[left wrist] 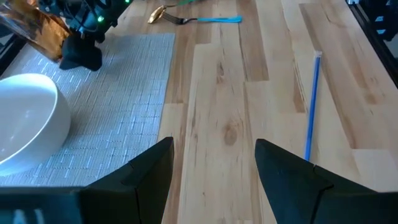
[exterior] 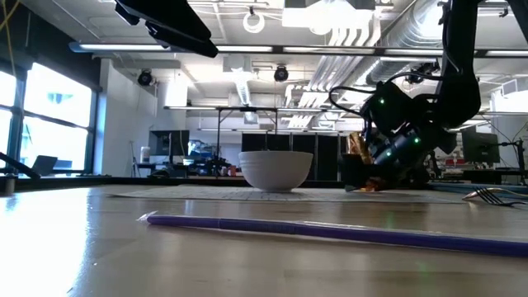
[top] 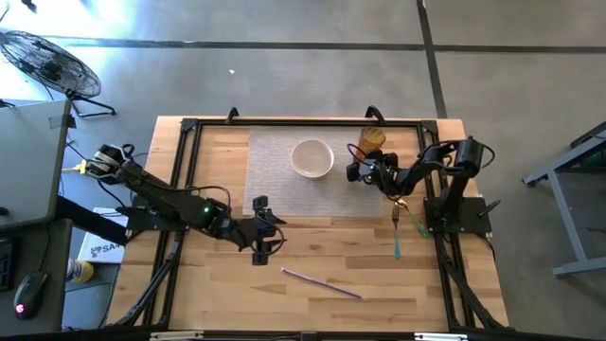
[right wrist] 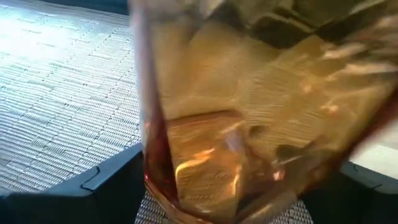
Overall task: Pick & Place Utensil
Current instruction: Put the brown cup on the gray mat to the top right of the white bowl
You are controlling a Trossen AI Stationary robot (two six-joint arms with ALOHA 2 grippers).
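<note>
An amber see-through cup [top: 372, 139] stands at the far right of a grey woven mat [top: 275, 180], and my right gripper [top: 365, 163] comes at it from the near side. In the right wrist view the cup [right wrist: 249, 93] fills the picture between the fingers. A fork with a blue handle [top: 396, 227] lies flat on the wood near the right arm's base. A purple straw [top: 322, 282] lies flat near the table's near edge. My left gripper [top: 268, 234] hovers open over bare wood [left wrist: 214, 155], touching nothing. My right gripper [right wrist: 224, 186] has the amber cup's lower part [right wrist: 155, 168] between its two fingers, one dark finger [right wrist: 106, 183] on each side of the cup. The fingers come slanting down from the table's near side. The cup's base is on the mat.
A white bowl [top: 311, 157] sits on the mat left of the cup, close to the right gripper. A black frame [top: 189, 128] runs round the tabletop. Bare wood lies between the left gripper, the straw [left wrist: 313, 106] and the fork [left wrist: 199, 18].
</note>
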